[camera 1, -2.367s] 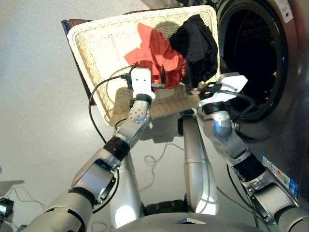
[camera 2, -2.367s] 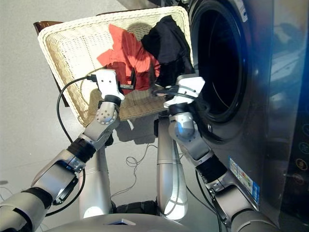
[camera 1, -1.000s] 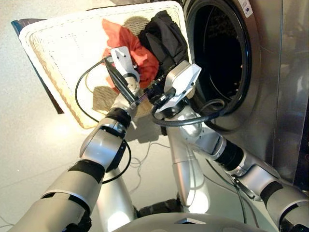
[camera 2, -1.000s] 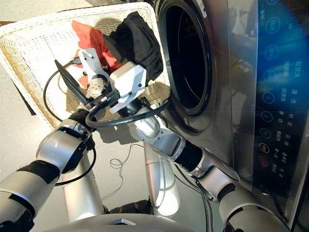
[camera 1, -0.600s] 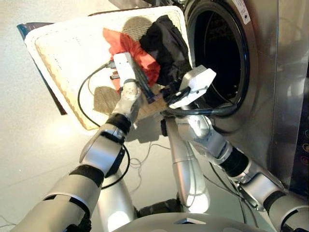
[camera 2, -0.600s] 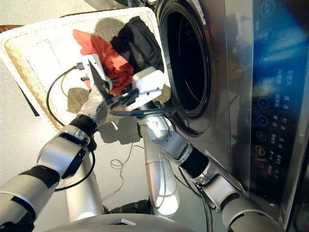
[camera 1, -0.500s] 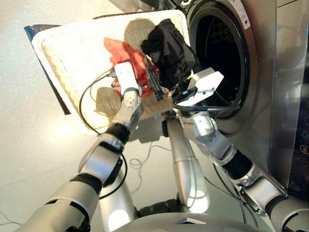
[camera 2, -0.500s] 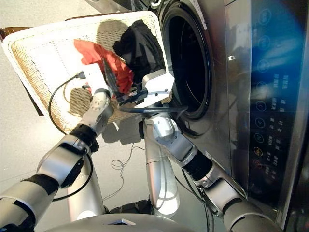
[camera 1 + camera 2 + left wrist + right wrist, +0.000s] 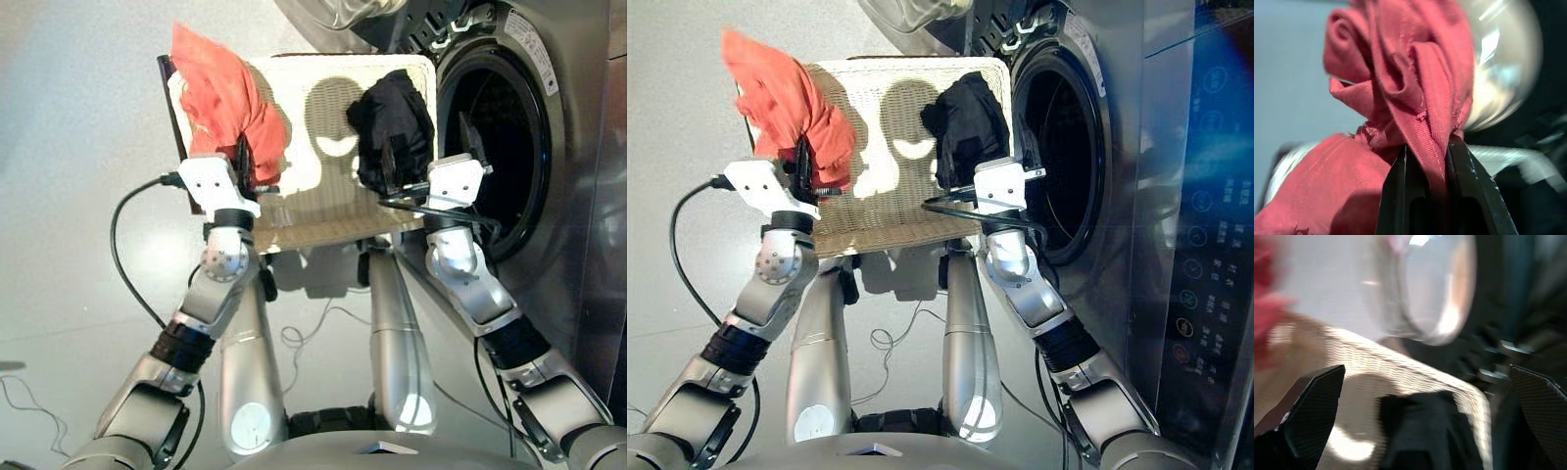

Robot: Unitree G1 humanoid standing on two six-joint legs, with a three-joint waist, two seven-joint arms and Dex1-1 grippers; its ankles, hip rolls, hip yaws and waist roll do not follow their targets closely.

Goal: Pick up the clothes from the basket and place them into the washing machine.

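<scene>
The crumpled orange-red fabric garment (image 9: 220, 98) hangs bunched above the left edge of the basket, pinched in a thick fold between the two black fingers of the left gripper (image 9: 1427, 161), which are pressed together on it; the cloth looks light and limp, with frayed seams, and it drapes to both sides of the grip, so it will likely swing and trail when carried; the bunched fold near its middle seems a sound hold, since a loose edge could slip out. The small black soft garment (image 9: 392, 127) lies heaped in the right part of the shallow cream-white woven wicker basket (image 9: 323, 211), close to the drum mouth; it too should be soft and easy to crush, best taken at the top of the heap. The right gripper (image 9: 1415, 396) hovers just before that black heap with its fingers spread wide and nothing between them. To the right of the basket stands the dark grey front-loading washing machine (image 9: 578, 196), its round mouth open and dark inside.
</scene>
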